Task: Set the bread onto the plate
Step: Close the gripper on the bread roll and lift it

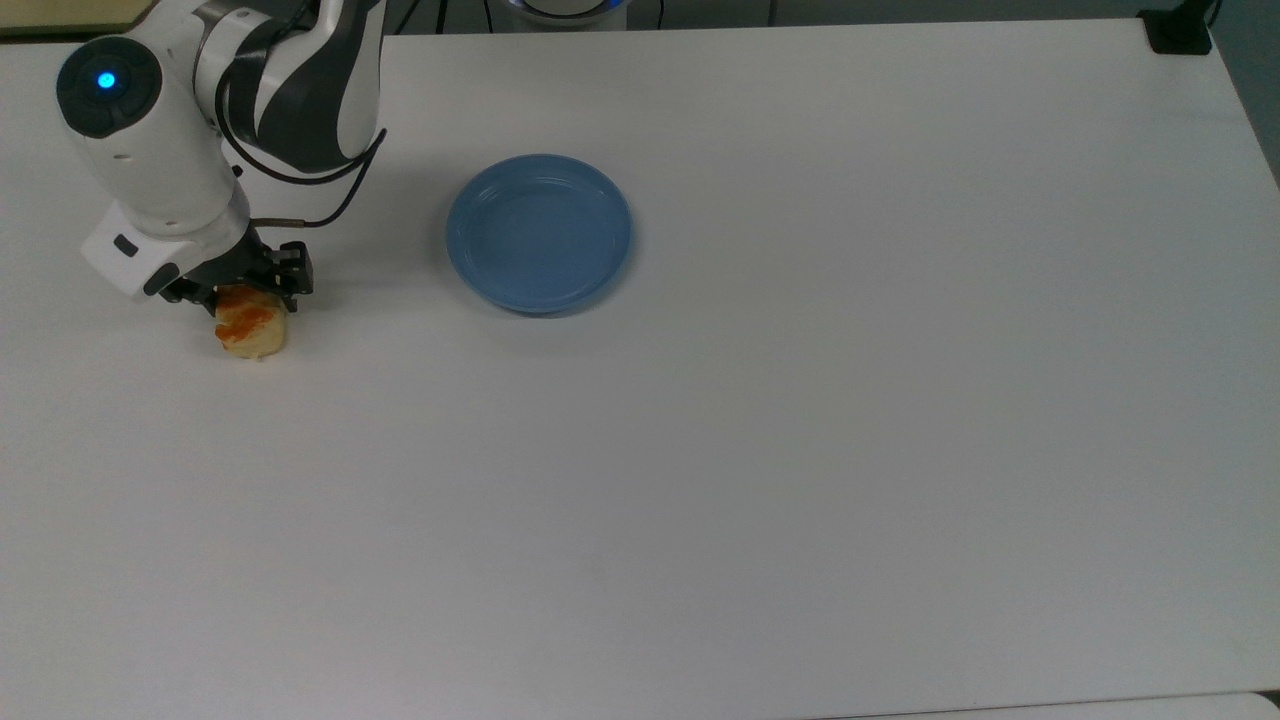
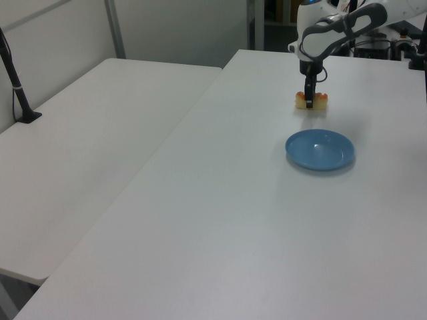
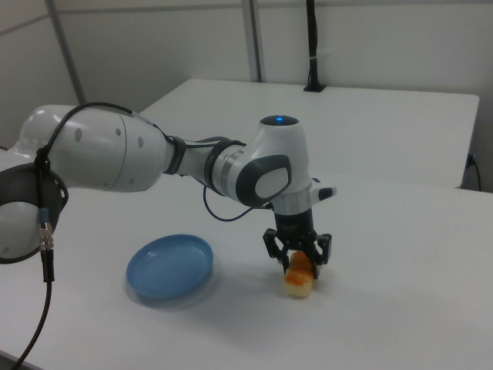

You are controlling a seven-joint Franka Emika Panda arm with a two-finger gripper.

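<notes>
Right view: gripper [image 3: 298, 260] low over the bread [image 3: 298, 279], fingers spread, one each side of the roll, apparently set to pinch across its short width; nothing clenched yet; bread on table [image 1: 760, 480] near the top view's left edge; plate [image 1: 539, 233] well apart.

A broad white tabletop [image 1: 800, 450] spans the scene. In the left view, a second white table [image 2: 87, 140] stands alongside it on the left view's left, with a black post [image 2: 17, 87] clamped at its edge. Pale partition walls [image 3: 370, 38] stand behind.
</notes>
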